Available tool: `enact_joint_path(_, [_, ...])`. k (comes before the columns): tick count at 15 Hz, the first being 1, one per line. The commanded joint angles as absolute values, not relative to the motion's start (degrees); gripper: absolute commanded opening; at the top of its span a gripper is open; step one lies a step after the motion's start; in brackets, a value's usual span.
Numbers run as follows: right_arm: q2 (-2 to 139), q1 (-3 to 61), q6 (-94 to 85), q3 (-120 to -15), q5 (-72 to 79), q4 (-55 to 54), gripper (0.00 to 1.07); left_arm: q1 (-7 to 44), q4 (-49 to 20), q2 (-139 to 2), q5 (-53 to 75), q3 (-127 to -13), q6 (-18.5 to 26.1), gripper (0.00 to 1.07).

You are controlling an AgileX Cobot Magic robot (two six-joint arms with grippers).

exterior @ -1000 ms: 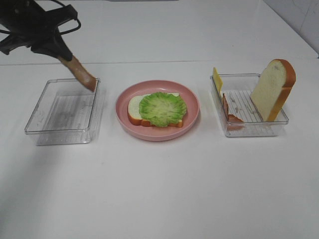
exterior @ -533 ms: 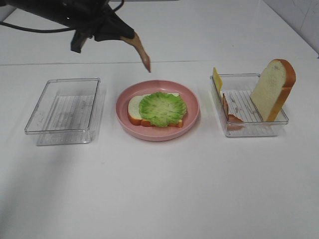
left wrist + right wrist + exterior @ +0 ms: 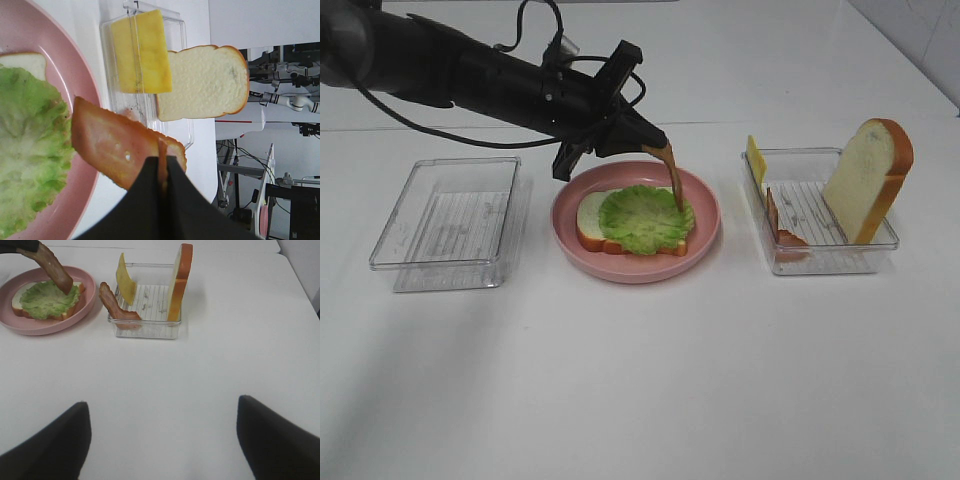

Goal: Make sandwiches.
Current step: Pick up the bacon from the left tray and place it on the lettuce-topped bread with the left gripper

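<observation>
One table (image 3: 640, 390): white, everything sits on it.
Left arm (image 3: 450, 72): black, comes in from 10 o'clock of the high view and reaches over the plate.
Left tray (image 3: 450, 275): clear plastic, ribbed floor, at 9 o'clock of the plate, apart from it.
Right tray (image 3: 825, 263): clear plastic, at 3 o'clock of the plate, apart from it; holds bread, cheese and bacon.
Plate (image 3: 640, 272): round, pink, middle of the table, between the two trays.
Right gripper (image 3: 161, 405): jaws spread wide, nothing between them, high over bare table near the right tray; seen only in its own wrist view.
Left gripper (image 3: 653, 143): jaws pressed together, pinching the top end of the held bacon strip, above the plate's 1 o'clock rim.
Upright bread slice (image 3: 865, 180): white, orange-brown crust, stands on edge at the right tray's 3 o'clock side, leaning on the wall.
Flat bread slice (image 3: 588, 212): lies on the plate, mostly under the lettuce.
Lettuce (image 3: 645, 218): green, ruffled, on top of the flat bread slice.
Held bacon strip (image 3: 673, 175): reddish-brown, hangs from the left gripper, lower tip at the lettuce's 2 o'clock edge; contact cannot be told.
Second bacon strip (image 3: 778, 225): leans on the right tray's 9 o'clock wall.
Cheese slice (image 3: 756, 160): yellow, on edge at the right tray's 10 o'clock corner.
</observation>
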State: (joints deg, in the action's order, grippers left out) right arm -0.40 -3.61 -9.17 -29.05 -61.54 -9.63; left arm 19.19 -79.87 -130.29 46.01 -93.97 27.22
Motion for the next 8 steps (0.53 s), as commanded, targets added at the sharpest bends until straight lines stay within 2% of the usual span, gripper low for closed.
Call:
enact_joint_path(1, [-1.09, -3.95, -9.51, -28.99, -61.13, -9.63, 0.76, 19.65, -81.13, -131.84, 48.41, -95.63, 27.62, 0.00])
enact_joint_path(4, [-1.09, -3.95, -9.51, -28.99, -61.13, -9.57, 0.76, 19.65, -79.35, -133.04, 49.45, -95.91, 27.73, 0.00])
enact_joint_path(5, [-1.09, -3.95, -9.51, -28.99, -61.13, -9.57, 0.76, 19.08, -76.32, -133.04, 49.05, -95.91, 27.67, 0.00])
enact_joint_path(8, [-1.09, -3.95, -9.51, -28.99, -61.13, -9.57, 0.76, 16.67, -72.94, -133.04, 49.10, -95.91, 26.64, 0.00])
